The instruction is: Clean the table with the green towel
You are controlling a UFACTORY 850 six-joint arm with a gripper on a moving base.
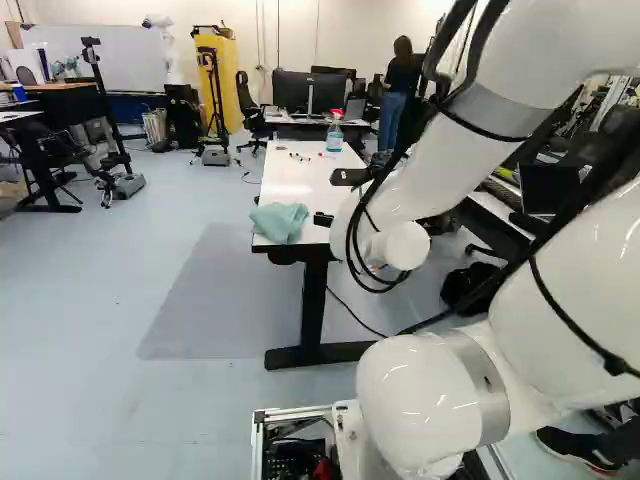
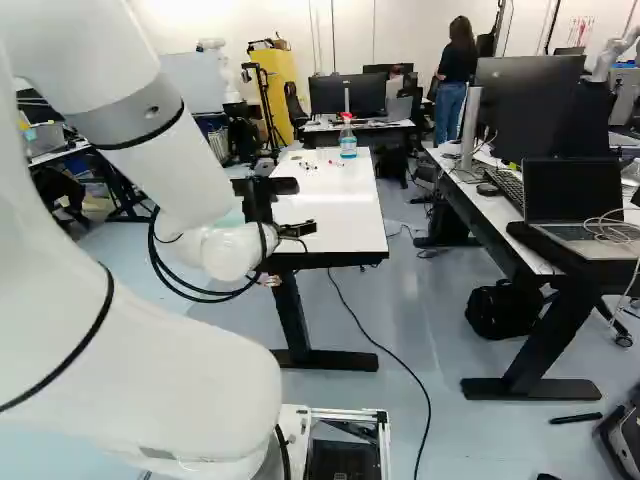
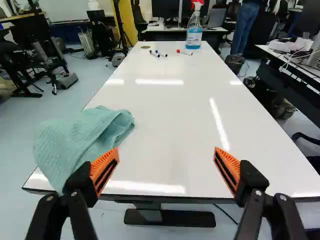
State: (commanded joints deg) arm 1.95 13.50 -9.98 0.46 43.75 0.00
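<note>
Step in hand, by my reckoning: approach for pickup.
Fingers [image 3: 104, 170]: released, wide apart.
Green towel [image 1: 280, 222]: crumpled, counter's near-left corner.
Next move: I should shift left, lower, grasp.
Counter [image 3: 165, 110]: white, glossy; markers [image 3: 184, 52], spray bottle [image 3: 194, 37] at far end.
Room: pale floor [image 1: 90, 320], black monitors [image 2: 347, 94] beyond.

Base views behind arm [image 1: 440, 165], both sides, sharing table [image 2: 345, 205] ahead; wrist view closer, along it
</note>
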